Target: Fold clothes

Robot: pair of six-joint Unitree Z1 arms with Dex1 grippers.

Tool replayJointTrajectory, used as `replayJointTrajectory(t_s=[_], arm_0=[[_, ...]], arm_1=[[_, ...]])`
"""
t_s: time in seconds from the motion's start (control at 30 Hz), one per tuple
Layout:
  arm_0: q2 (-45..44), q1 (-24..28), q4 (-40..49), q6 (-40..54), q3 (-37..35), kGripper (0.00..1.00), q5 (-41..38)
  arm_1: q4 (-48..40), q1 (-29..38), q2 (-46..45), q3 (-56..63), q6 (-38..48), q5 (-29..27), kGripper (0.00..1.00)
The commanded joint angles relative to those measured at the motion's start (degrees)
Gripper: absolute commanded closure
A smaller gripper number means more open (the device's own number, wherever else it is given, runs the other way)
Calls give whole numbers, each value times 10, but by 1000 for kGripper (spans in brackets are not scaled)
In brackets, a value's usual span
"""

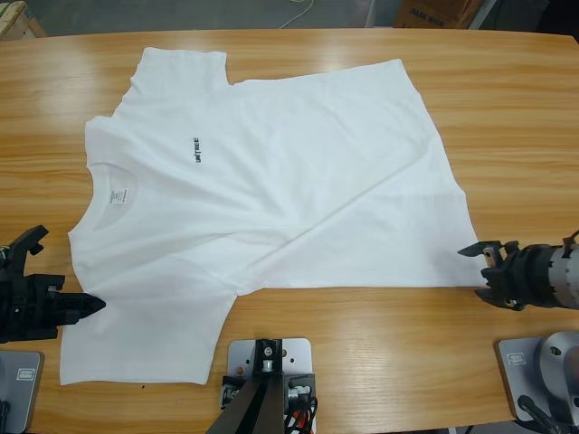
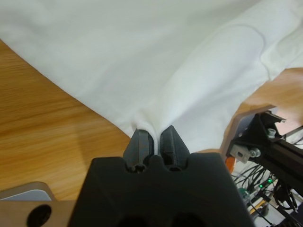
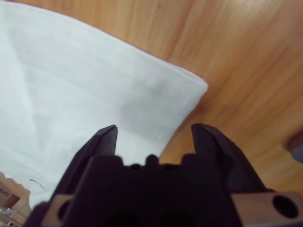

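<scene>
Left pincer [image 2: 153, 142] pinched on T-shirt [image 1: 271, 199] sleeve edge, spread flat on worktop [image 1: 507, 108]; right pincer [image 3: 154, 135] spread at hem corner: close there first, then lift both together.

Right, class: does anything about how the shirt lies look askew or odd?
Yes. The plain white cotton T-shirt lies crooked on the wooden table, with a diagonal crease, and its lower sleeve bunches where the left end effector pinches it.
</scene>
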Motion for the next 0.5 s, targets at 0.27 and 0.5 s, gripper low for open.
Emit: replayJointTrajectory(t_s=[0.27, 0.5], arm_0=[[28, 7, 4, 9, -3, 1000, 4], [25, 13, 6, 14, -3, 1000, 4]], arm_1=[[-85, -2, 51, 50, -65, 16, 1000], [-81, -2, 33, 45, -144, 2, 1000]])
